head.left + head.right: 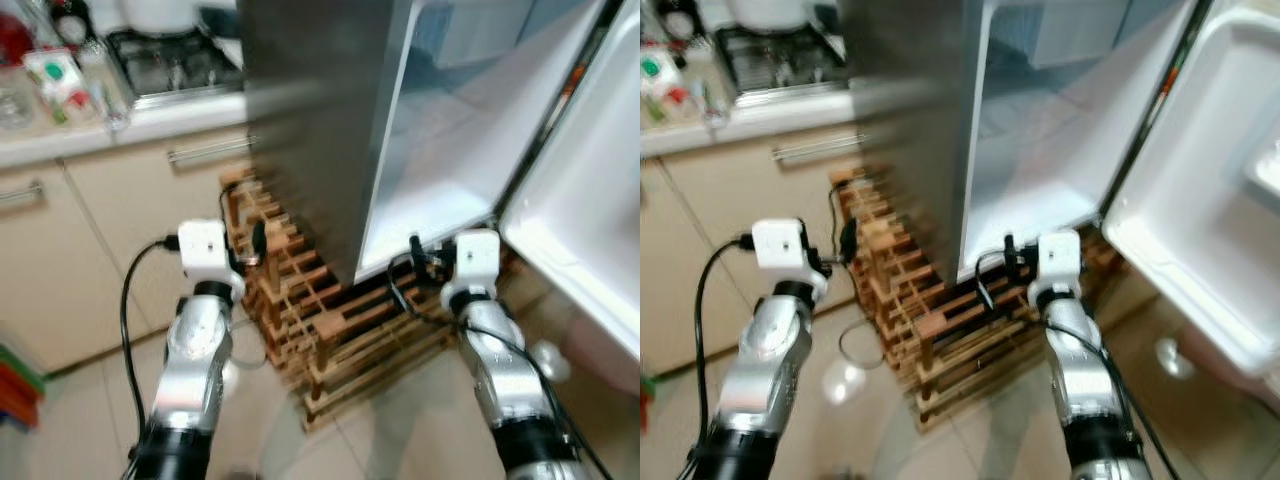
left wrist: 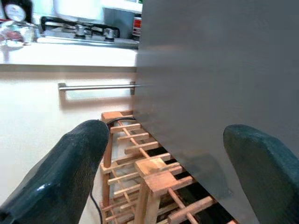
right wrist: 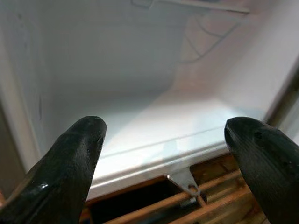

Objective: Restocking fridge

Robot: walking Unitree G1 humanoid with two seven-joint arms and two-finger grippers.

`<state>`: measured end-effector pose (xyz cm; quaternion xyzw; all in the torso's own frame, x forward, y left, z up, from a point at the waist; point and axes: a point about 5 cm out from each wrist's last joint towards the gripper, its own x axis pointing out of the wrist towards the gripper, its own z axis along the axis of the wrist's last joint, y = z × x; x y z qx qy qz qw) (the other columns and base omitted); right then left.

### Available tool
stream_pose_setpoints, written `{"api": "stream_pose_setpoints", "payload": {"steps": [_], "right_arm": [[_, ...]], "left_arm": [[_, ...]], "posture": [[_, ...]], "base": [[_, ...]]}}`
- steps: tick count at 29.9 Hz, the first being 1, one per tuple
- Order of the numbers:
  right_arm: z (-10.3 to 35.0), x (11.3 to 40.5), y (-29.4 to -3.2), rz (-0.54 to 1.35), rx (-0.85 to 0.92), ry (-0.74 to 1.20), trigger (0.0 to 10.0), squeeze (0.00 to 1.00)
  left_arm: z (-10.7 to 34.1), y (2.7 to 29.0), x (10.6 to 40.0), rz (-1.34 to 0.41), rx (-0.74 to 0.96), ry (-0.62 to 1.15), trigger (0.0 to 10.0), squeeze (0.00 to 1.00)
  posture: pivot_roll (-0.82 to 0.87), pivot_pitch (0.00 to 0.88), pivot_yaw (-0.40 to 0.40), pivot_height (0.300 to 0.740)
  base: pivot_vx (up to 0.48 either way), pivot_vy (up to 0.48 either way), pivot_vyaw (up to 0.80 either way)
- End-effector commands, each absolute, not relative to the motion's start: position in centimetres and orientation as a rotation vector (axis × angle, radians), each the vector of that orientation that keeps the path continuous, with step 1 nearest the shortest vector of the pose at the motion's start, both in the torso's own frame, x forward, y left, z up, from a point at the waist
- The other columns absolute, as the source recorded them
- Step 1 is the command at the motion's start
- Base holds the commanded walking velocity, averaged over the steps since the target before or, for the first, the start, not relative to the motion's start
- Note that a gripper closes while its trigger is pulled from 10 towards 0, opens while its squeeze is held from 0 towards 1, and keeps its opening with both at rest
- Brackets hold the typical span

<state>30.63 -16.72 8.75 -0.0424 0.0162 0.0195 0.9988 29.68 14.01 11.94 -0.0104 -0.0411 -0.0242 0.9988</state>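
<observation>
The fridge (image 1: 320, 120) stands ahead with its grey side panel facing me and its door (image 1: 590, 230) swung open to the right. Its white lower compartment (image 3: 154, 107) holds nothing that I can see. My left gripper (image 2: 163, 135) is open with nothing between its fingers. It is held up in front of the grey panel and the wooden rack (image 1: 330, 320) under the fridge. My right gripper (image 3: 163, 126) is open too, with nothing in it. It points into the white compartment just above the bottom sill.
A slatted wooden rack (image 2: 149, 172) sticks out beneath the fridge at floor level. Left of the fridge runs a counter with a gas hob (image 1: 170, 60), small items (image 1: 55, 80) and cream cabinets with a bar handle (image 1: 210, 150). Tiled floor (image 1: 100, 400) lies below.
</observation>
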Motion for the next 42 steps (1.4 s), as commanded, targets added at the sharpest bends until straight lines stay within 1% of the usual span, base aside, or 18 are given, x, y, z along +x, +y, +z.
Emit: {"api": "stream_pose_setpoints", "payload": {"steps": [1, 5, 10, 13, 15, 25, 30, 39, 42], "right_arm": [[8.7, 30.7, -16.6, 0.042, -0.090, 0.042, 10.0, 0.00], [8.6, 30.7, -16.5, 0.040, -0.088, 0.044, 10.0, 0.00], [8.5, 30.6, -16.6, 0.035, -0.079, 0.044, 10.0, 0.00], [8.5, 30.6, -16.7, 0.031, -0.073, 0.041, 10.0, 0.00], [8.5, 30.6, -16.8, 0.030, -0.076, 0.042, 10.0, 0.00], [8.5, 30.5, -17.2, 0.016, -0.081, 0.042, 10.0, 0.00], [8.8, 30.5, -17.7, -0.010, -0.079, 0.015, 10.0, 0.00], [8.7, 30.4, -17.8, -0.014, -0.085, 0.013, 10.0, 0.00], [8.7, 30.4, -17.8, -0.013, -0.087, 0.011, 10.0, 0.00]], "left_arm": [[12.1, 14.1, 29.7, -0.040, 0.010, -0.087, 10.0, 0.00], [11.8, 14.2, 29.9, -0.034, 0.027, -0.062, 10.0, 0.00], [11.8, 14.3, 30.0, -0.028, 0.011, -0.064, 10.0, 0.00], [11.5, 14.4, 30.0, -0.023, -0.017, -0.043, 10.0, 0.00], [11.4, 14.3, 30.0, -0.022, 0.000, -0.035, 10.0, 0.00], [11.8, 13.7, 29.9, -0.048, 0.003, -0.071, 10.0, 0.00], [11.7, 13.8, 29.9, -0.040, 0.011, -0.069, 10.0, 0.00], [11.7, 14.1, 30.0, -0.029, 0.004, -0.074, 10.0, 0.00], [11.7, 14.1, 30.0, -0.024, 0.000, -0.073, 10.0, 0.00]], "posture": [[-0.05, 0.000, -0.054, 0.740], [-0.05, 0.000, -0.054, 0.740], [-0.05, 0.000, -0.054, 0.740], [-0.05, 0.000, -0.054, 0.740], [-0.05, 0.000, -0.055, 0.740], [-0.05, 0.000, -0.055, 0.740], [-0.05, 0.000, -0.054, 0.740], [-0.05, 0.000, -0.056, 0.740], [-0.05, 0.000, -0.056, 0.740]], "base": [[0.000, -0.480, 0.76], [0.000, -0.478, 0.75], [0.100, -0.436, 0.67], [0.107, -0.105, 0.00], [0.000, 0.000, 0.00], [0.000, 0.000, 0.00], [0.000, 0.000, 0.00], [0.000, -0.458, 0.00], [0.321, -0.351, 0.00]]}}
